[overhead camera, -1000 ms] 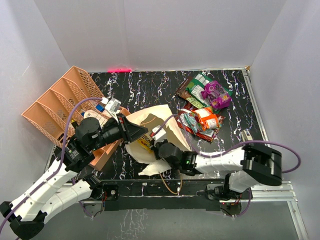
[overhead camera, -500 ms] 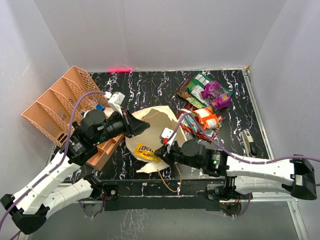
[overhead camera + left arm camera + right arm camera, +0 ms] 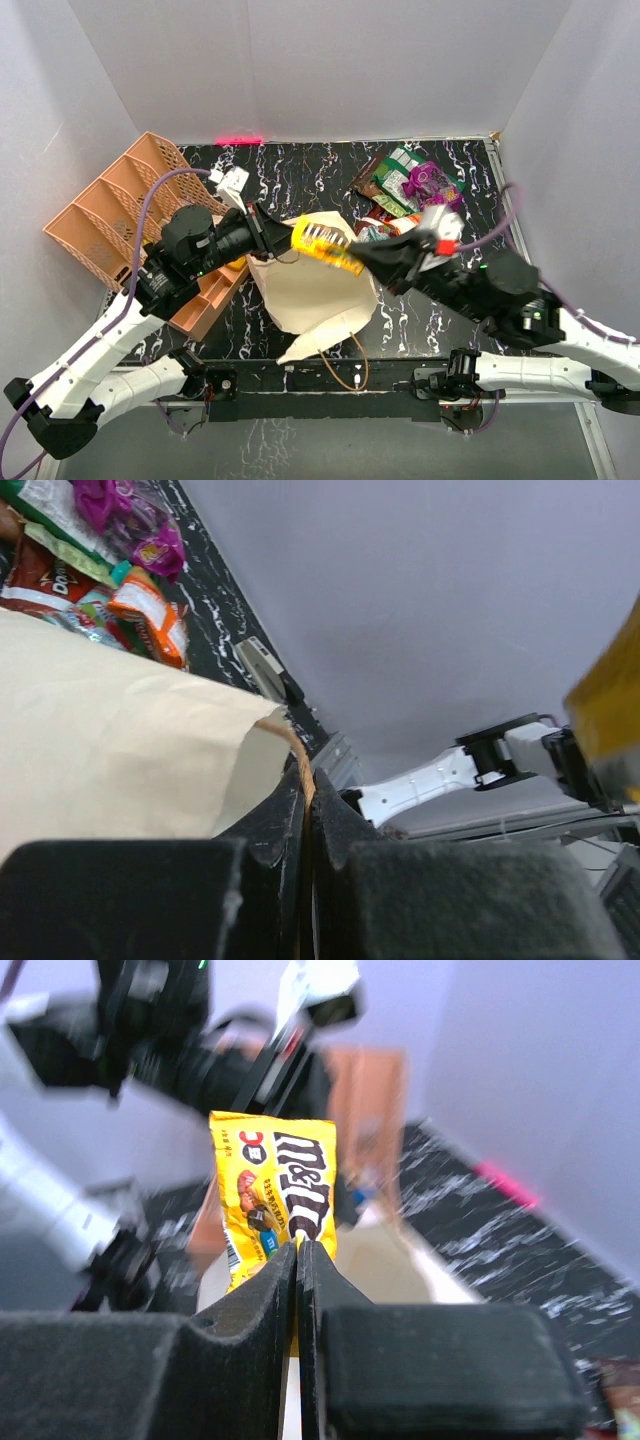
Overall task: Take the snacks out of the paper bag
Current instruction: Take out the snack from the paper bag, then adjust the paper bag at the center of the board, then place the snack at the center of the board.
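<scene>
The cream paper bag (image 3: 318,290) lies at the table's middle, its mouth lifted. My left gripper (image 3: 272,232) is shut on the bag's tan loop handle (image 3: 296,760) and holds that edge up. My right gripper (image 3: 362,258) is shut on a yellow M&M's packet (image 3: 325,246), held in the air above the bag; the packet shows near the middle of the right wrist view (image 3: 275,1195). Other snacks (image 3: 408,205) lie in a pile at the back right: green, purple, orange and a dark-brown pouch. They also show in the left wrist view (image 3: 110,570).
An orange compartment tray (image 3: 120,210) with small boxes stands at the left, beside my left arm. A second loop handle (image 3: 345,365) hangs over the table's near edge. White walls close in the table on three sides.
My right gripper has pulled the yellow packet out of the bag's mouth and lifted it up and to the right. The left gripper has raised the bag's handle slightly.
</scene>
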Available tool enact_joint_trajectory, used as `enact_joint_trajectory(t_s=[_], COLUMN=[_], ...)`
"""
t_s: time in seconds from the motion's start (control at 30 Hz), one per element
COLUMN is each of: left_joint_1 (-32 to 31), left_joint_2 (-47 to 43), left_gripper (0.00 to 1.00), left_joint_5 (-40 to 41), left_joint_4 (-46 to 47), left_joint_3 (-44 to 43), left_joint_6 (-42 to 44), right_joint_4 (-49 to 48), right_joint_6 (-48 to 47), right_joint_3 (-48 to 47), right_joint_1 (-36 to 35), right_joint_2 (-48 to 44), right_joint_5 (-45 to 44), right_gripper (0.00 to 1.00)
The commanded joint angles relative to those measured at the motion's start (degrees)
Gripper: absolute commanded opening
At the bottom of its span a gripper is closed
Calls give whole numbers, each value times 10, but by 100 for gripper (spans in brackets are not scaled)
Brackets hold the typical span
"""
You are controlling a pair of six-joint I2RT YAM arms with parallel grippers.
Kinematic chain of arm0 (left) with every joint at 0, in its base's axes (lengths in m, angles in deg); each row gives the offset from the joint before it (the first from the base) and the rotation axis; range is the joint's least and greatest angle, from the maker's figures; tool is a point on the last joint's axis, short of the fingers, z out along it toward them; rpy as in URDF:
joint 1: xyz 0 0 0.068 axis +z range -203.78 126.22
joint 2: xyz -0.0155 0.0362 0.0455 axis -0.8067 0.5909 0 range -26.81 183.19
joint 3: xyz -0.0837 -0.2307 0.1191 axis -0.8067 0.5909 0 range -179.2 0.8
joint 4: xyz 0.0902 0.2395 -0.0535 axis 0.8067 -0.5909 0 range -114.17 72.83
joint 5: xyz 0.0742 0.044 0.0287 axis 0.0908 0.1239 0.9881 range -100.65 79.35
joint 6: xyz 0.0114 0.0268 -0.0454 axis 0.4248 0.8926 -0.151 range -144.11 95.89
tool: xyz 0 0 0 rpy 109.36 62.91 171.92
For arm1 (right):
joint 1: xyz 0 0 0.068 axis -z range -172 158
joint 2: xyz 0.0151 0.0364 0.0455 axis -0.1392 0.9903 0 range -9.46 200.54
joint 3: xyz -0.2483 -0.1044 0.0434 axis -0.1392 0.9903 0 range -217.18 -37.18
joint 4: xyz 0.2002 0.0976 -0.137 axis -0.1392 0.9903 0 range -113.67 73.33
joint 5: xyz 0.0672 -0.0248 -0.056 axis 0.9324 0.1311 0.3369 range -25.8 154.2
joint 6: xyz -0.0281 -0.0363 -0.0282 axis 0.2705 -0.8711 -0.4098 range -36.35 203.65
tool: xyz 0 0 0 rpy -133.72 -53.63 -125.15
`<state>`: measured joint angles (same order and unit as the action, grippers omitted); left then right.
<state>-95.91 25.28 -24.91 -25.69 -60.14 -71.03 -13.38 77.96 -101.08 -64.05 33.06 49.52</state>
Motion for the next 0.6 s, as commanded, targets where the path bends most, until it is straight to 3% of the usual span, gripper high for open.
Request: enact_joint_trajectory(t_s=[0.0,0.1,0.17,0.23,0.33,0.47,0.57], left_joint_1=[-1,-1,-1,-2,-1,-1,-1], left_joint_2=[19,28,28,26,31,62,80], left_gripper=[0,0,0,0,0,0,0], left_joint_5=[-23,-12,1,9,11,-15,-11], left_joint_4=[26,4,-7,1,15,41,10], left_joint_3=[-66,-99,-114,-122,-136,-178,-206], left_joint_6=[-55,-63,-70,-78,-85,-97,-108], right_joint_4=[-158,-277,-342,-329,-207,-130,-123], right_joint_6=[-89,-219,-268,-232,-104,7,62], right_joint_3=[-38,-42,-31,-30,-46,-18,20], right_joint_1=[-1,6,46,127,250,364,427], right_joint_2=[42,99,121,139,173,213,233], right_joint_5=[-273,-407,-415,-389,-308,-211,-156], right_gripper=[7,7,7,7,7,7,7])
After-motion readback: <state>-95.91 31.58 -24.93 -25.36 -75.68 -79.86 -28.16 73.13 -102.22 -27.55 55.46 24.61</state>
